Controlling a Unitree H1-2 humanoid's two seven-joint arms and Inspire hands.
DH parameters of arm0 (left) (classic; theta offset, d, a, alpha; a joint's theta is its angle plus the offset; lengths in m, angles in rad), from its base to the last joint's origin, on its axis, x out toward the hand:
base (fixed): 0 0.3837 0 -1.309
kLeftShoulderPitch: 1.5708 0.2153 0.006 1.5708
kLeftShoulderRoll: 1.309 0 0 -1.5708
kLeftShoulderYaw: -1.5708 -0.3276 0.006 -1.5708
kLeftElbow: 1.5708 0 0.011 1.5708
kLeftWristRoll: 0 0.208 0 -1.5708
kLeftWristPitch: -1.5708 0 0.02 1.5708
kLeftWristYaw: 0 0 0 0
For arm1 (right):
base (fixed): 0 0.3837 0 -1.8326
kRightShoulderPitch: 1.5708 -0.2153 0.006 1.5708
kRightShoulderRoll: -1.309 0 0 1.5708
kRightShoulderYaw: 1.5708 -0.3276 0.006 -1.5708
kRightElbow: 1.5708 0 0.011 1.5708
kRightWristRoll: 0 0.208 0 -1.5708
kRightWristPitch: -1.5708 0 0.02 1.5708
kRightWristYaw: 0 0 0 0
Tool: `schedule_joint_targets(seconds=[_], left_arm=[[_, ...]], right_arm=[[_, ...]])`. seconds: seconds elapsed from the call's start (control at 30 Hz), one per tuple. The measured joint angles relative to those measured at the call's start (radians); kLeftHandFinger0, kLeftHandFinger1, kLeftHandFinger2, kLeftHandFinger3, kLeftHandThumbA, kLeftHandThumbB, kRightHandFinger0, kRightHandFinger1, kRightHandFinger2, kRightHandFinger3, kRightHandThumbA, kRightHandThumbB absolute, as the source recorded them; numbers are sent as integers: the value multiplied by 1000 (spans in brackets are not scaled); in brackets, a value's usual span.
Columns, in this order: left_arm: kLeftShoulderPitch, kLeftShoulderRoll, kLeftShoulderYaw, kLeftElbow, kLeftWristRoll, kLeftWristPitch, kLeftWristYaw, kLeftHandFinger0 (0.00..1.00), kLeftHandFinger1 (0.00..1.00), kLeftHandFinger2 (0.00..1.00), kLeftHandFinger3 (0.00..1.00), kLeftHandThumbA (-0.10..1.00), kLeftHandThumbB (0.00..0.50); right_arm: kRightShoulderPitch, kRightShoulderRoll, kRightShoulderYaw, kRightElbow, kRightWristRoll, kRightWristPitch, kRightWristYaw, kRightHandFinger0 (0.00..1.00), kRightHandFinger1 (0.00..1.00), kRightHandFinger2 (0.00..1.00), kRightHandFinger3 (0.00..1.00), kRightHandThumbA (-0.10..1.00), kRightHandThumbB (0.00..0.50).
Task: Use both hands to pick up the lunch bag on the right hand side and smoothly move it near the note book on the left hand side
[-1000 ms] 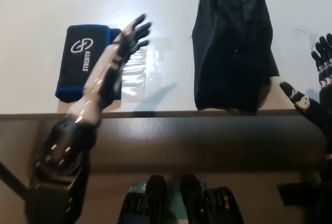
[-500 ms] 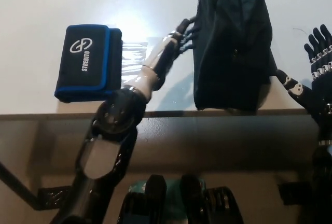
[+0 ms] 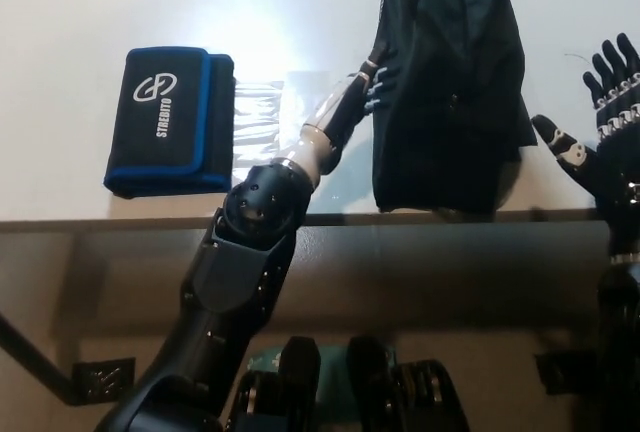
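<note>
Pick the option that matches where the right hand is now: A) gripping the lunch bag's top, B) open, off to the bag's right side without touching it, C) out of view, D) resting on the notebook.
B: the right hand is spread open, clear of the lunch bag, on its right.

Likely a lab or office: plain white table (image 3: 80, 2), glossy under overhead glare.

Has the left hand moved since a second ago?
Yes. The left hand has swung rightward from beside the notebook to the lunch bag, touching its left edge.
</note>
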Motion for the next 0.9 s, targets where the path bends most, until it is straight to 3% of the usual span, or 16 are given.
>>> schedule_joint_targets(seconds=[0.13,0.23,0.67,0.9], left_arm=[[-5,8,11,48,0,-21,8,1000,1000,1000,1000,1000,489],[-1,12,11,71,3,-22,13,1000,1000,1000,1000,1000,500],[1,16,11,113,15,-39,25,1000,1000,1000,1000,1000,489],[-5,25,12,113,20,-52,38,1000,1000,1000,1000,1000,381]], right_arm=[[-39,12,-5,78,51,17,14,1000,1000,1000,1000,1000,193],[-73,27,-14,156,96,32,33,1000,1000,1000,1000,1000,268],[-321,90,-121,616,275,107,167,1000,1000,1000,1000,1000,321],[-409,126,-166,752,336,110,235,1000,1000,1000,1000,1000,345]])
